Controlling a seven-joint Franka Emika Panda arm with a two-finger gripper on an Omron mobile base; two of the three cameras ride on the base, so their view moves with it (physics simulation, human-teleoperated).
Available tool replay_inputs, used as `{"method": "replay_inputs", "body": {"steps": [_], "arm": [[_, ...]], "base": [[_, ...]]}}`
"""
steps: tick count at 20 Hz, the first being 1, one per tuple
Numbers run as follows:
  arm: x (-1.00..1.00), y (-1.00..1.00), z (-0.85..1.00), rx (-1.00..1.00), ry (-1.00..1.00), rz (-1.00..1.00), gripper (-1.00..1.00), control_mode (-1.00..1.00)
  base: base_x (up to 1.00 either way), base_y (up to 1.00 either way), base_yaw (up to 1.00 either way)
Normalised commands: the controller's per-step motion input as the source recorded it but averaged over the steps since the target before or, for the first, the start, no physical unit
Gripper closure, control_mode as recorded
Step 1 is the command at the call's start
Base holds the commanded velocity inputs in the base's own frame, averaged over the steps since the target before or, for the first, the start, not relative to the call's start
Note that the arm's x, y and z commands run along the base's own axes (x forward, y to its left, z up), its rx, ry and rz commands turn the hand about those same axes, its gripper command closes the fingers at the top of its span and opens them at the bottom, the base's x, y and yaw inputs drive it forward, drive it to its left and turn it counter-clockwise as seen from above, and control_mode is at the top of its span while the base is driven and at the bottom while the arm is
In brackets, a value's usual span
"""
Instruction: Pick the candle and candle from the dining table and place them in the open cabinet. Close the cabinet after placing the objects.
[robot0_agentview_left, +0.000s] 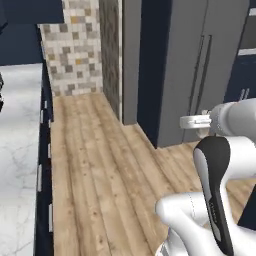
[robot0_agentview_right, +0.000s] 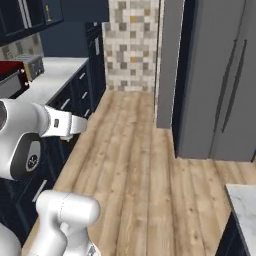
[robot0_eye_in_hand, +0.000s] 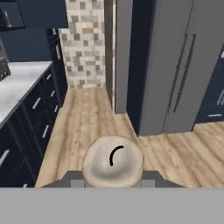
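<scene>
Right base view: arm raised over the kitchen floor

The white arm (robot0_agentview_right: 30, 135) is extending rightward over the wooden floor (robot0_agentview_right: 135, 165). A toaster (robot0_agentview_right: 31, 66) is sitting on the left counter (robot0_agentview_right: 57, 75). A tall grey unit (robot0_agentview_right: 220, 80) is standing at right, beside a mosaic-tiled wall (robot0_agentview_right: 131, 45).

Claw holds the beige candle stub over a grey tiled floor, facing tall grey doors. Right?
No: the floor is light wood planks, not grey tile, as the hand view shows. Otherwise right: the claw holds the beige candle stub, facing the tall grey doors.
</scene>
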Motion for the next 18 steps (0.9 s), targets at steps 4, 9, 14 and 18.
{"method": "replay_inputs", "body": {"steps": [4, 9, 14, 18], "arm": [[0.00, 0.00, 0.00, 0.00, 0.00, 0.00, 1.00, 1.00], [0.00, 0.00, 0.00, 0.00, 0.00, 0.00, 1.00, 1.00], [0.00, 0.00, 0.00, 0.00, 0.00, 0.00, 1.00, 1.00], [0.00, 0.00, 0.00, 0.00, 0.00, 0.00, 1.00, 1.00]], "base": [[0.85, 0.00, 0.53], [0.84, -0.01, 0.32], [0.84, -0.06, 0.01], [1.00, 0.00, 0.00]]}}
